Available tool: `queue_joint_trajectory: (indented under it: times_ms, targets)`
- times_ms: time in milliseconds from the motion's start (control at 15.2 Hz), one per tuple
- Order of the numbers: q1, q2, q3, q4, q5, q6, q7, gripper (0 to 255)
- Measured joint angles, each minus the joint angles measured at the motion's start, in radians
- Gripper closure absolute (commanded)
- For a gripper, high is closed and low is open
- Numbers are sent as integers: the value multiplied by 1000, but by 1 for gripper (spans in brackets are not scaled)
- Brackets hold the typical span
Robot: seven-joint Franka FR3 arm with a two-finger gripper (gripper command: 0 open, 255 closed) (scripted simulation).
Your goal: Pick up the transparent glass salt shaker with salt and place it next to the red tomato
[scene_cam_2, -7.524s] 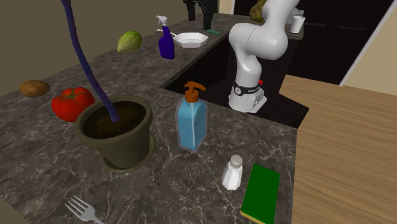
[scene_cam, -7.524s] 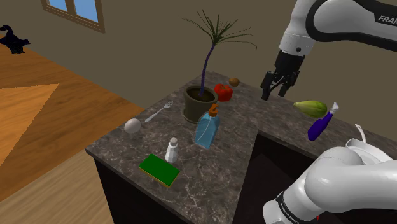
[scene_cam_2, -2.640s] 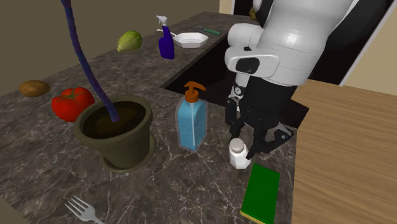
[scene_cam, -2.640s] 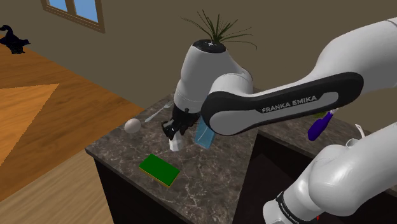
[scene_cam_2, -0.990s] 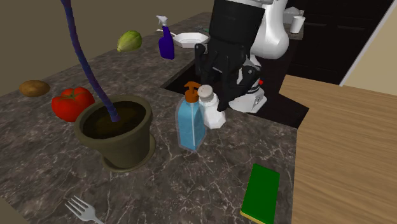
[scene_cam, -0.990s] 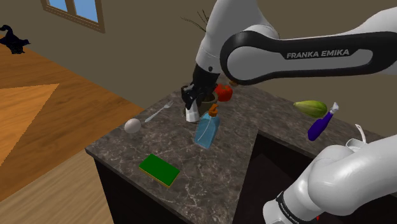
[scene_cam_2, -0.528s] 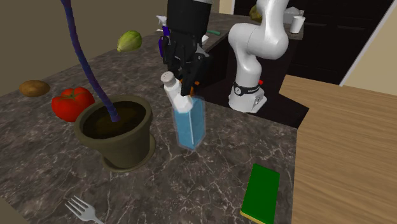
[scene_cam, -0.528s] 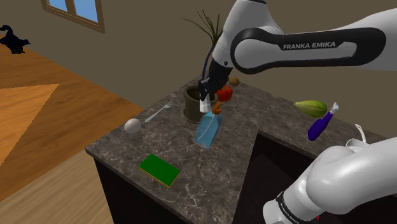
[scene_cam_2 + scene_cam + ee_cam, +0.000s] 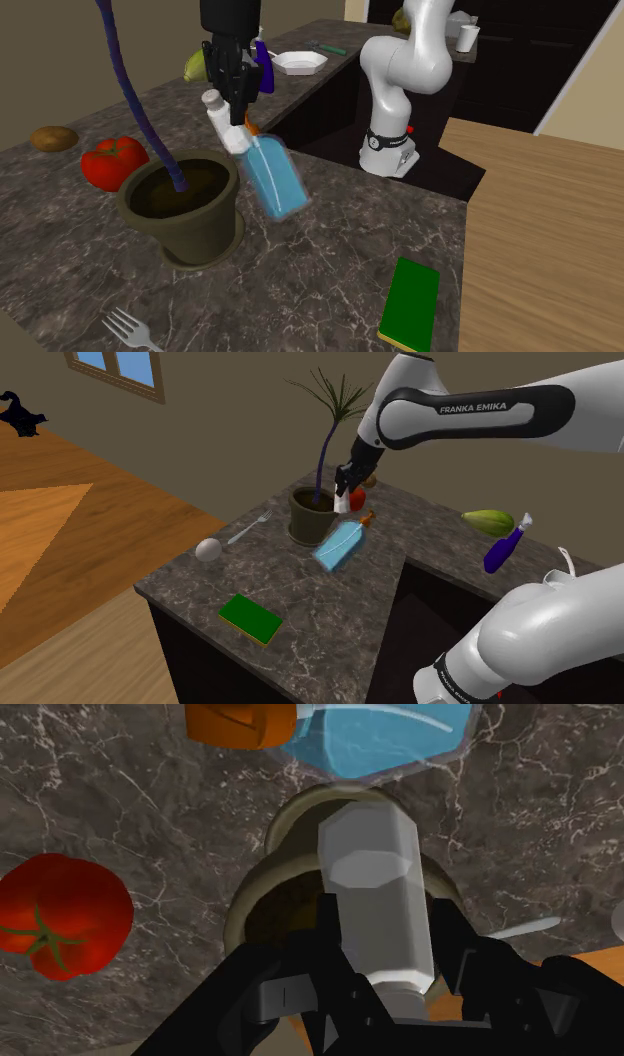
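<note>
Clamped on the salt shaker (image 9: 222,122), the gripper (image 9: 236,102) hangs over the plant pot (image 9: 180,218). I think it is best to lower it slowly, upright, beside the tomato (image 9: 112,163) near the worktop's (image 9: 330,290) back edge.

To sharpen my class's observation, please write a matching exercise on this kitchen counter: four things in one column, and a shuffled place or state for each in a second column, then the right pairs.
1. white salt shaker with faceted body
2. blue soap bottle with orange pump
3. red tomato
4. flat green block

A. lying flat near the dark marble counter edge
B. tilted, not upright
C. clasped in the black gripper, off the counter
D. resting beside a brown potato-like lump

Pairs: 1-C, 2-B, 3-D, 4-A
</note>
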Motion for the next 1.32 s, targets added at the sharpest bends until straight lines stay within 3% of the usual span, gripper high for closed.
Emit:
queue_joint_trajectory:
  times_ms: [858, 1320]
  targets:
    - [-102, 206, -210, 192, 19, 13, -319, 255]
    - [-160, 376, -297, 394, 80, -29, -488, 255]
